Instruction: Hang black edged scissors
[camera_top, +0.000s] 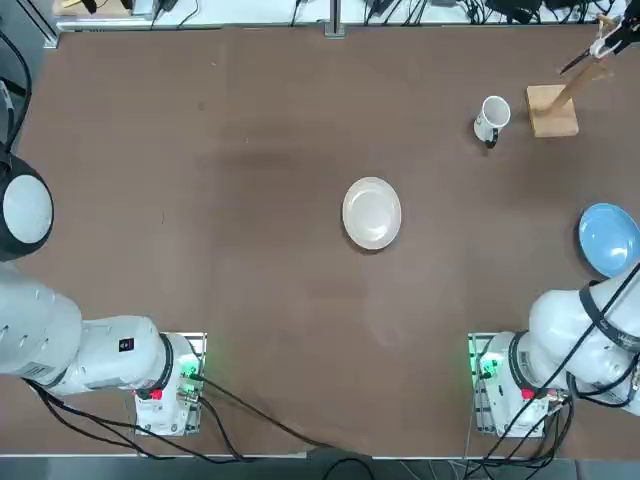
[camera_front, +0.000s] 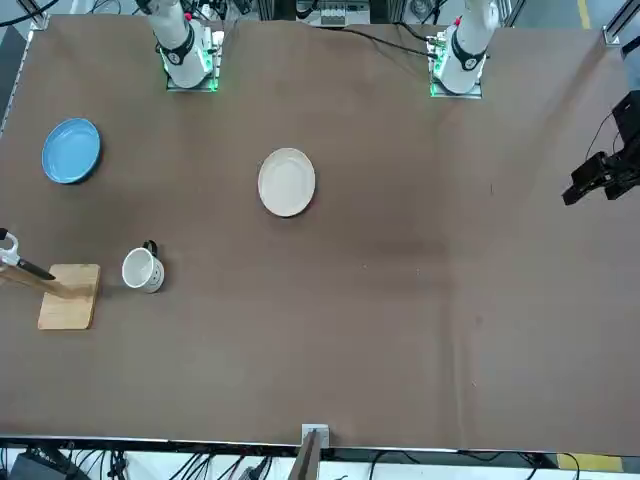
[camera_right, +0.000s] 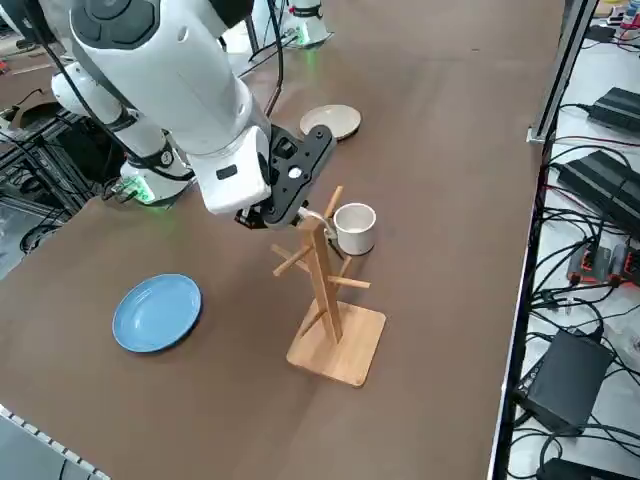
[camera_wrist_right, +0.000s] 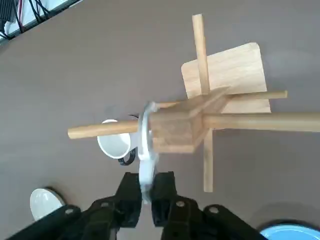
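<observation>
The right hand (camera_wrist_right: 145, 196) is gripping the black edged scissors (camera_wrist_right: 145, 150) at the wooden peg rack (camera_wrist_right: 200, 122)'s 9 o'clock peg; releasing before the handle loop seats risks them slipping off.

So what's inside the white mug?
The white mug looks empty in the right wrist view, though the wooden peg rack covers its rim's edge. The right gripper holds pale black edged scissors.

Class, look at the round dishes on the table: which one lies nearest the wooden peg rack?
The blue plate. The cream plate lies farther off.
</observation>
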